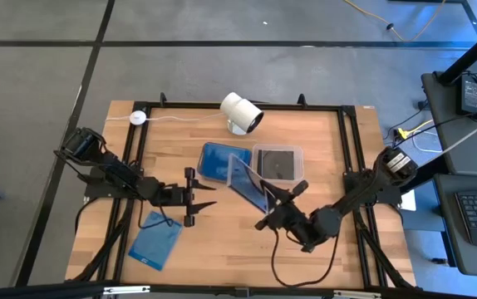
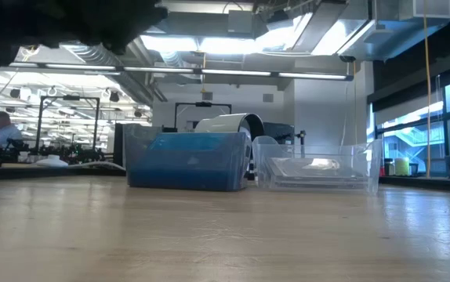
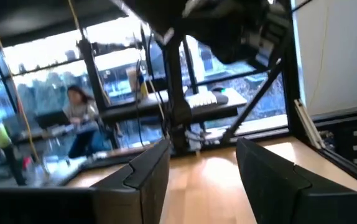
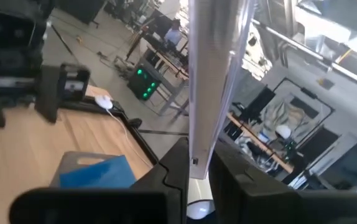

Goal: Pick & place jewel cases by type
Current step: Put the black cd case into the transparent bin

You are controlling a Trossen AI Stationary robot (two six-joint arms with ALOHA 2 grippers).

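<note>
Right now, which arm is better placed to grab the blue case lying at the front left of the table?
Left. The open left gripper hangs near the blue jewel case; the right gripper already clamps another blue case.

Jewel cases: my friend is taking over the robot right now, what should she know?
Right gripper: shut on a translucent blue jewel case, held up on edge near the two tubs.
Left gripper: open, empty, hovering over the table left of centre.
One blue jewel case lies flat near the front left of the table.
The blue-filled tub and the clear tub with dark cases sit side by side mid-table.
Left to do: place the held case, presumably in the blue-filled tub, then fetch the flat one.
</note>
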